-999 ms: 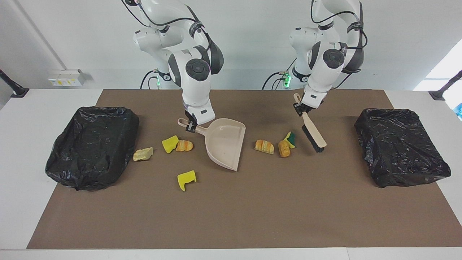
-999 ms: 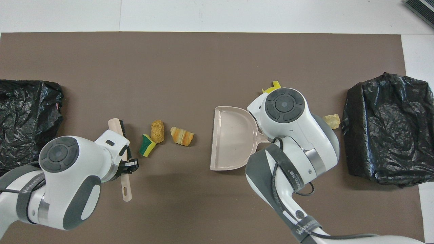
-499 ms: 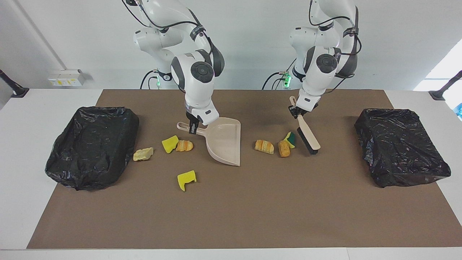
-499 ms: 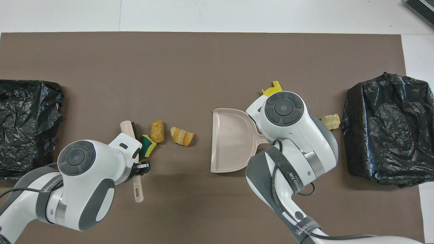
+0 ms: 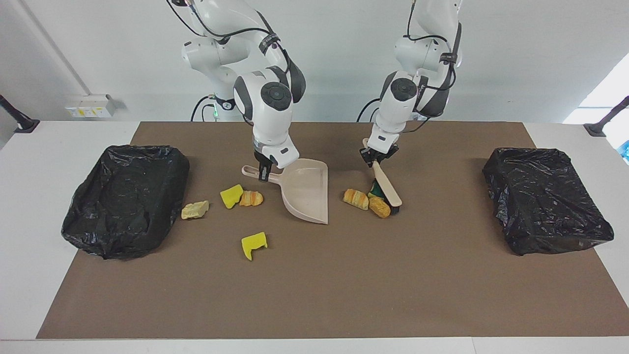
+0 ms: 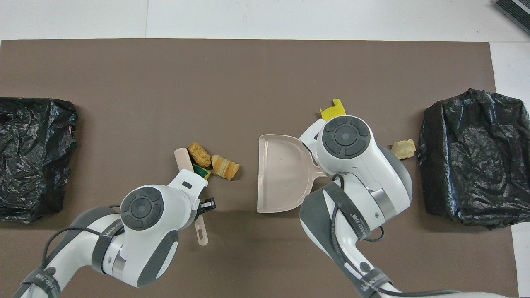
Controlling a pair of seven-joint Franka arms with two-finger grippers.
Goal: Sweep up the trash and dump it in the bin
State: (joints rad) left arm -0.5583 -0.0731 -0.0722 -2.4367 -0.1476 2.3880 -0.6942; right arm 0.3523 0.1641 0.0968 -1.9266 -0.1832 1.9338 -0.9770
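Two black-lined bins flank a brown mat on the white counter. Left tool grips the brush, trash beside it; right tool grips the dustpan, scraps alongside.

A brown mat is lying flat over most of a white table, leaving a pale border showing at the sides and front. In the facing view, a small white socket box with yellow labels is sitting against the wall at ten o'clock. One black stand foot is resting on the tabletop at nine o'clock and another at three o'clock. In the overhead view, a dark ridged object is poking in at two o'clock.
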